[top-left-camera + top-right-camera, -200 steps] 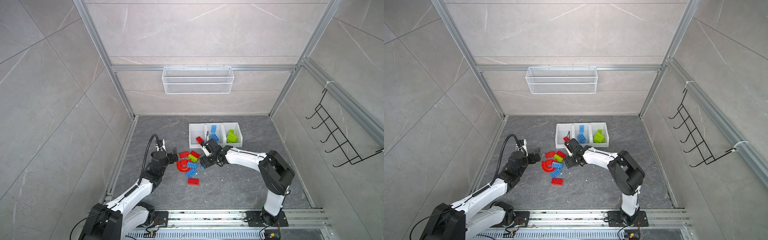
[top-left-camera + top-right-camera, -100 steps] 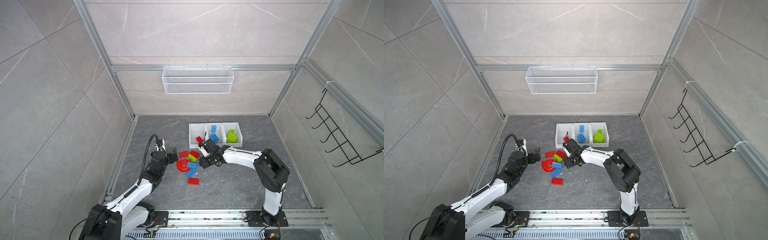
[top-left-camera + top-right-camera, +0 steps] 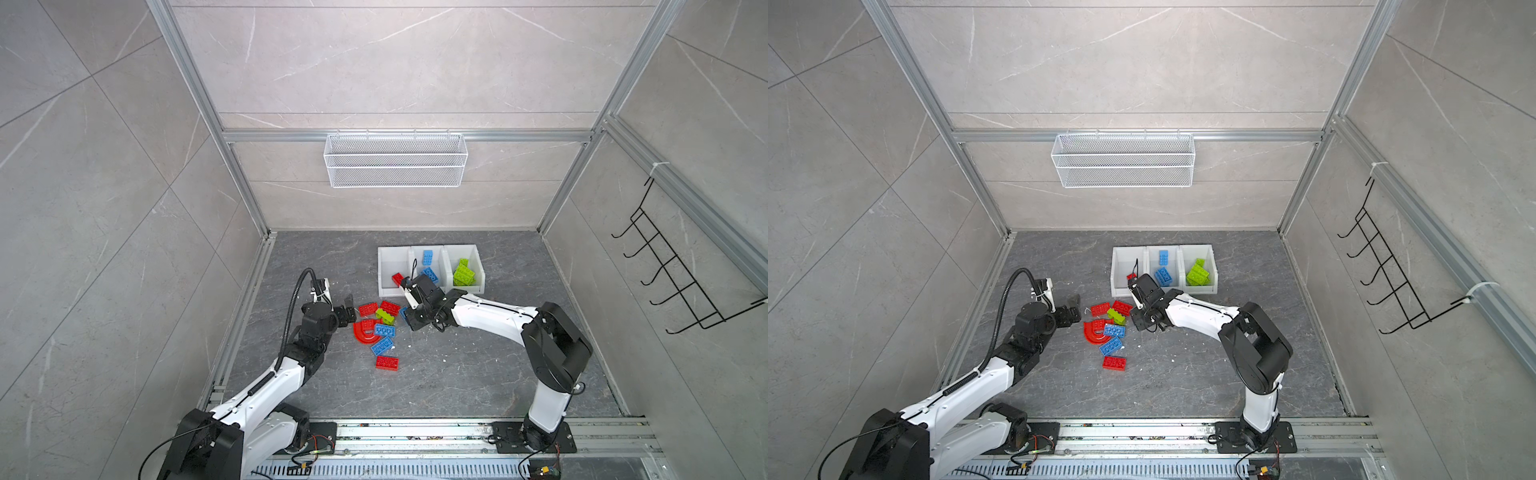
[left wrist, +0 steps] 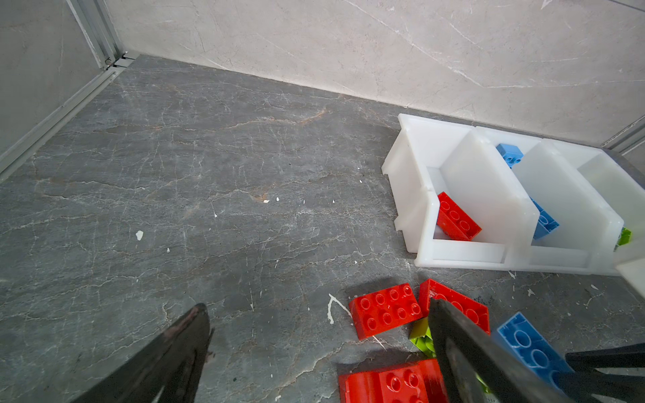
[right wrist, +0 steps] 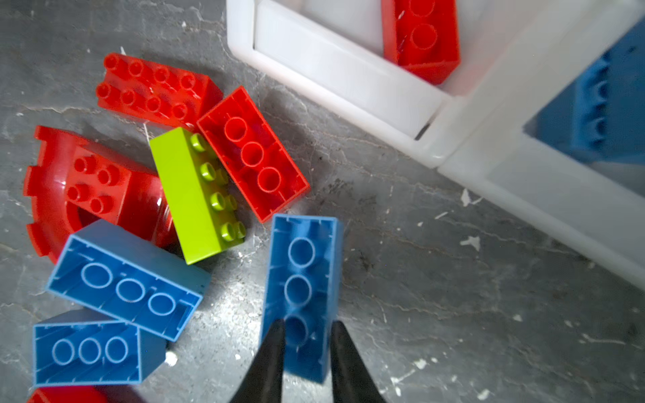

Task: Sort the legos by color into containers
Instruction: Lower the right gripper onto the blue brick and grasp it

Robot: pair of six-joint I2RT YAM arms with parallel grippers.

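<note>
Blue brick (image 5: pixel 302 279), hollow side up, is pinched at one end by the right gripper (image 5: pixel 304 345); it sits just beside the loose legos (image 5: pixel 195 195), near the containers (image 5: pixel 345 76). The left gripper (image 4: pixel 316 308) stands spread wide.

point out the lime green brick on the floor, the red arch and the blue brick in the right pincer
lime green brick (image 5: pixel 188 195): right wrist view, smooth side face
red arch (image 5: pixel 90 181): right wrist view, studded top
held blue brick (image 5: pixel 300 289): right wrist view, hollow underside

legos (image 3: pixel 384 330): red/blue/green, loose pile on floor | containers (image 3: pixel 388 264): white, three joined, partly filled by colour
</note>
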